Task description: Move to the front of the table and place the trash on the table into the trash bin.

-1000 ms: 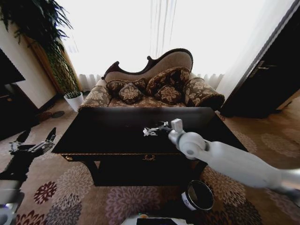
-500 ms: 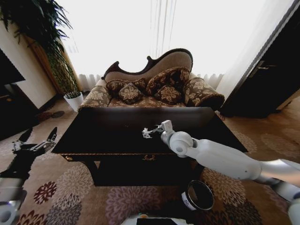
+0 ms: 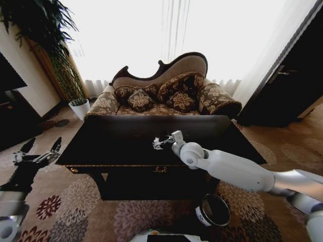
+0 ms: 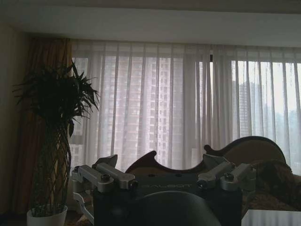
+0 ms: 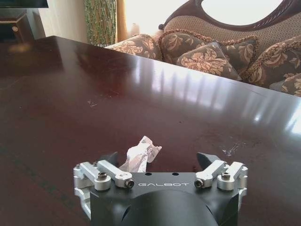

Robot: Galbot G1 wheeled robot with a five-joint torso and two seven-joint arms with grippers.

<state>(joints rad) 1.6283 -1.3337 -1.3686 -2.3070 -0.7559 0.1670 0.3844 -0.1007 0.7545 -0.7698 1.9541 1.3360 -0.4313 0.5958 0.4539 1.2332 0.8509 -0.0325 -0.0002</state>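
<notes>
Head and wrist views of a two-armed wheeled robot facing the table (image 3: 116, 146), a dark glossy top with a small gold ornament on its front edge. The right arm reaches forward over the tabletop; the right gripper (image 5: 160, 157) hangs low above the wood with its fingers spread wide apart and nothing in their grip. A crumpled white wad of trash (image 5: 139, 155) lies on the table between the spread fingers, nearer one finger than the other; whether that finger touches it cannot be told. In the head view the same wad (image 3: 160, 143) shows just ahead of the right gripper (image 3: 169, 139), near the middle of the tabletop. The trash bin (image 3: 213, 210), round and black with a pale rim and white label, stands on the patterned carpet below the right forearm, in front of the table. The left gripper (image 3: 38, 151) is held off the table's left end, over the carpet, fingers spread, holding nothing.
</notes>
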